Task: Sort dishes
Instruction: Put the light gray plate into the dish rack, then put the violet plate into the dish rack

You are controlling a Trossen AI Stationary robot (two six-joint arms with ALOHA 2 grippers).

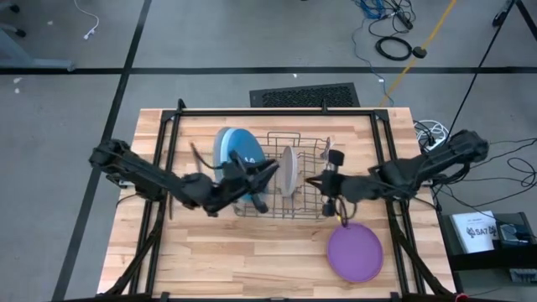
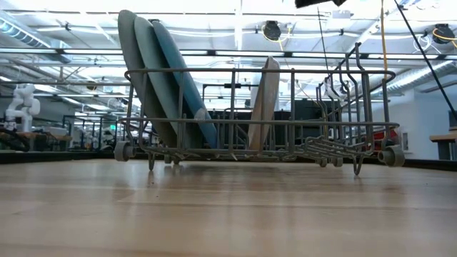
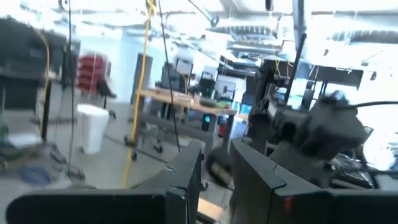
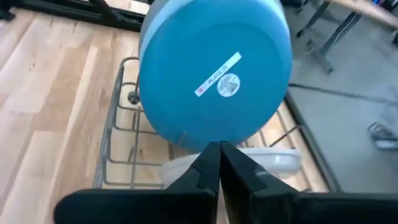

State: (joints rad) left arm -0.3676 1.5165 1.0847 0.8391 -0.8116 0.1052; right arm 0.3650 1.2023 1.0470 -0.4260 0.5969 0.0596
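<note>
The grey wire dish rack [image 1: 295, 211] stands mid-table. Three large plates [image 2: 161, 78], grey, light blue and darker blue, stand on edge in its left end and lean toward the table's left. A beige plate [image 1: 289, 170] stands on edge in the rack's middle. A purple plate [image 1: 354, 252] lies flat on the table at the near right. My left gripper [image 1: 267, 170] hovers open above the rack beside the darker blue plate [image 1: 239, 153], with nothing between its fingers [image 3: 186, 171]. My right gripper [image 4: 219, 146] is shut over the rack's right part, just right of the beige plate [image 4: 273, 158].
Black frame rails [image 1: 164, 168] run along the table's left and right sides. The rack's raised right-end wire section [image 2: 357, 78] stands below my right arm. Bare wood [image 1: 218, 252] shows at the near left and along the far edge.
</note>
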